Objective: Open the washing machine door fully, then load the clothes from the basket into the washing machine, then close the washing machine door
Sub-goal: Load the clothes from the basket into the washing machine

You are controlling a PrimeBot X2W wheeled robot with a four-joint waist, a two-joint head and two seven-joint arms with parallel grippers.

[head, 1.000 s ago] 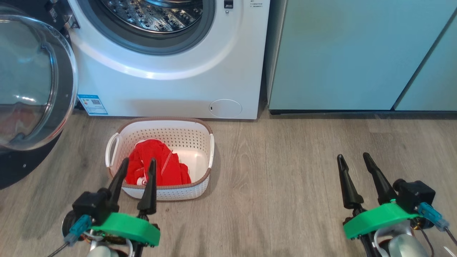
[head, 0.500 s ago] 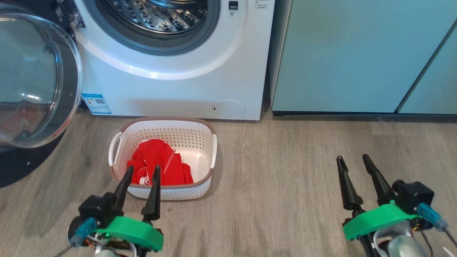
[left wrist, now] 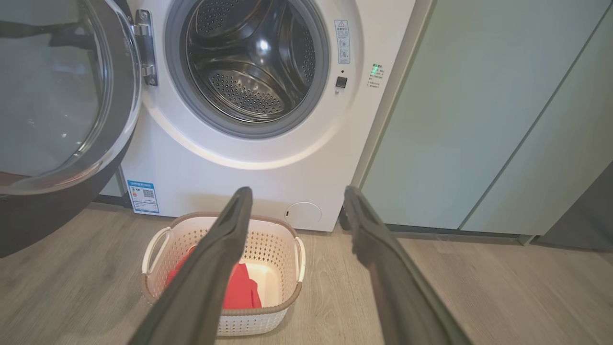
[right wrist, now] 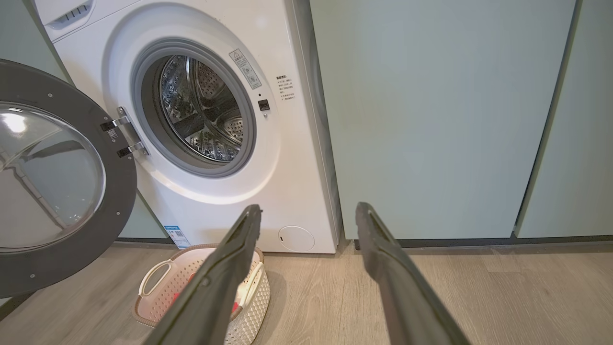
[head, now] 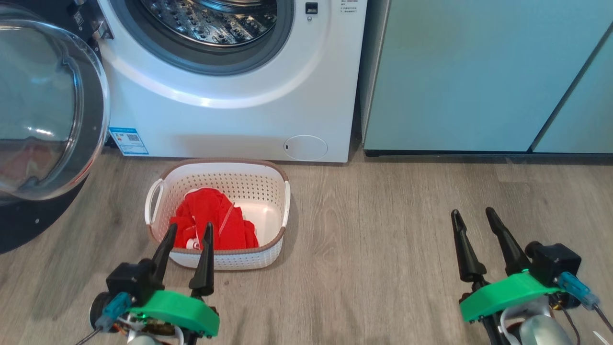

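Two grippers sit low in the head view, both empty. At lower left, the left gripper (head: 190, 224) has its jaws wide apart, tips overlapping the near rim of the basket (head: 225, 258) in frame. It hovers; no cloth contact that I can tell. A second ago the tips sat further up the frame over the red pile. They've since backed off a bit toward the bottom edge, with basically no motion in the last half second. The small whole-frame shift to the right is the camera, not the machine. At lower right, the right gripper (head: 472, 210) has its jaws apart over bare floor (head: 373, 215), unchanged.

The clothes (head: 210, 220) are a red pile in the left half of the basket, centre-left of frame, nothing lifted. The basket stands on the floor just in front of the washer (head: 230, 120) at upper centre. The drum (head: 210, 19) at the top edge shows no fabric. The door (head: 43, 110) is swung out at far left, clear of the opening.

My read: door step looks done, loading not started. The left arm looks staged for the first grab: drop into the pile, then close. Watch the basket's near wall on the way down.
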